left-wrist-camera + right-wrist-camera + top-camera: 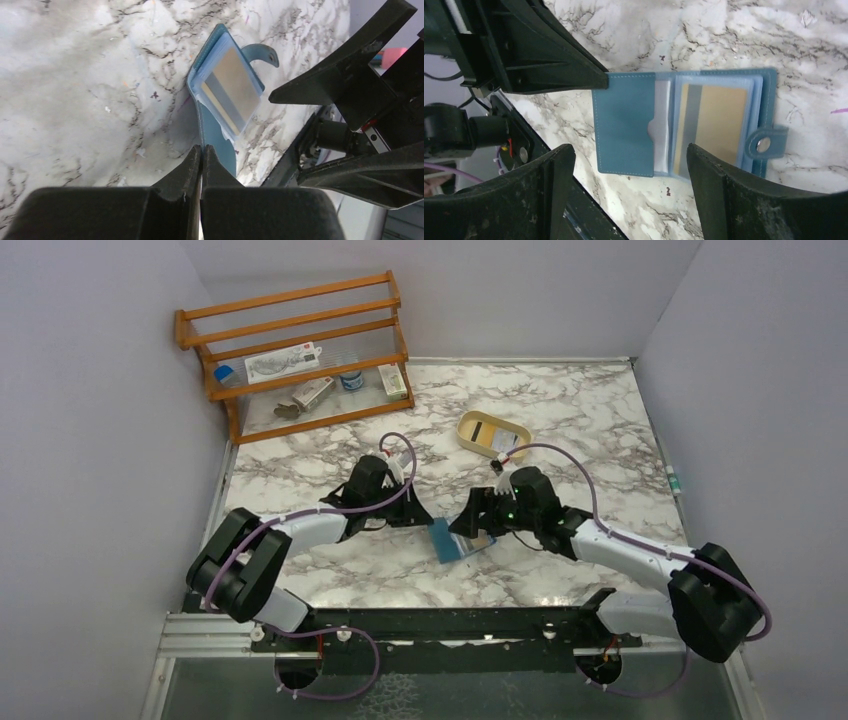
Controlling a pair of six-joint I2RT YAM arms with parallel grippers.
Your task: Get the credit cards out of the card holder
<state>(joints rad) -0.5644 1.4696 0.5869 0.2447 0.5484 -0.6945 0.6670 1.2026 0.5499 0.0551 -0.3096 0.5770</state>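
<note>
Jaws together, the left gripper is holding up the card holder corner; the right gripper, jaws apart, should be pinching only one credit card by its edge.

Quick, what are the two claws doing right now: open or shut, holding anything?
Left gripper: shut, tips pinching a corner of the wallet.
Right gripper: open over the wallet, holding nothing.

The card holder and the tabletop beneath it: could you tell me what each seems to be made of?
The card holder: likely leather or imitation leather, matte teal, with pale stitching along the edges and a shiny metal-looking snap. The tabletop: white with grey veins like marble, slightly glossy; possibly printed laminate.
</note>
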